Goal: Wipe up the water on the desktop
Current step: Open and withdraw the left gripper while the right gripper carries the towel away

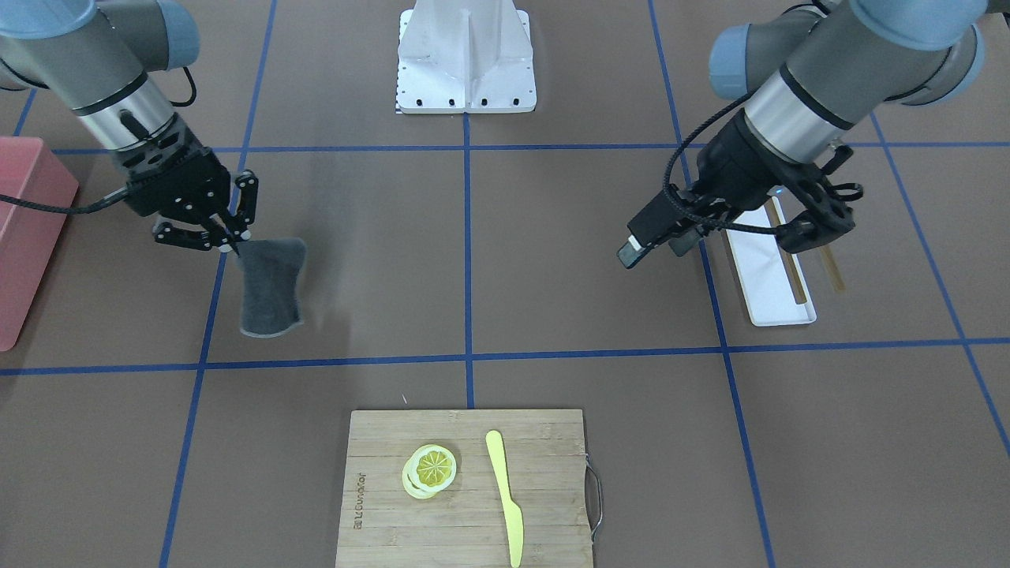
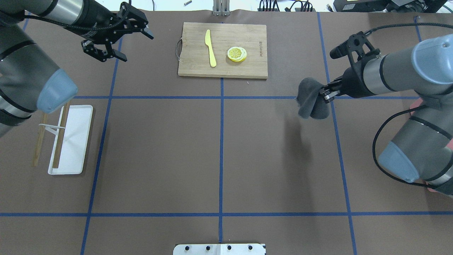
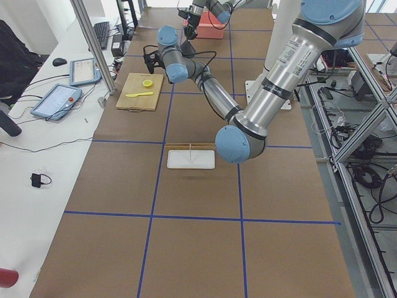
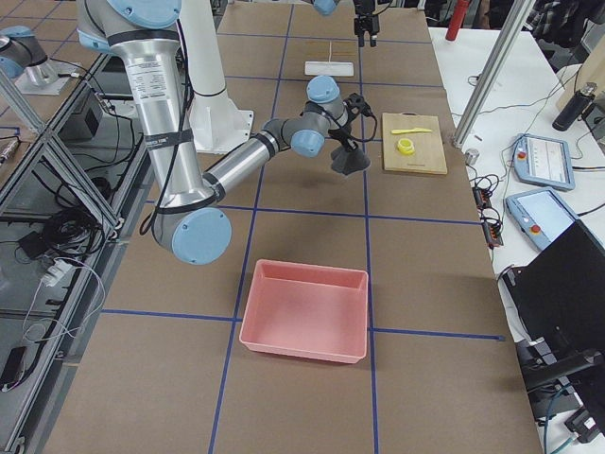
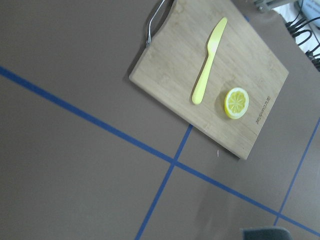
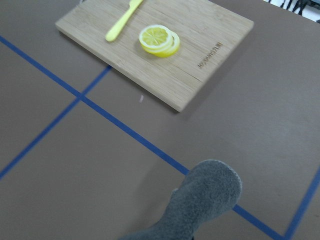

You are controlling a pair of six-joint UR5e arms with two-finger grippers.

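The desktop (image 2: 219,156) is a matte brown tabletop with a grid of blue tape lines; I see no plain water patch on it. My right gripper (image 2: 327,95) is shut on the top edge of a dark grey cloth (image 2: 311,101), which hangs down over the desktop's right half. It also shows in the front-facing view (image 1: 272,288) below the right gripper (image 1: 231,241), and in the right wrist view (image 6: 202,200). I cannot tell if its lower end touches the table. My left gripper (image 2: 131,43) is open and empty, held above the far left of the desktop.
A bamboo cutting board (image 2: 193,67) at the far middle carries lemon slices (image 2: 237,54) and a yellow knife (image 2: 210,47). A white tray (image 2: 72,141) with wooden bars lies at the left. A pink bin (image 4: 304,310) stands at the right end.
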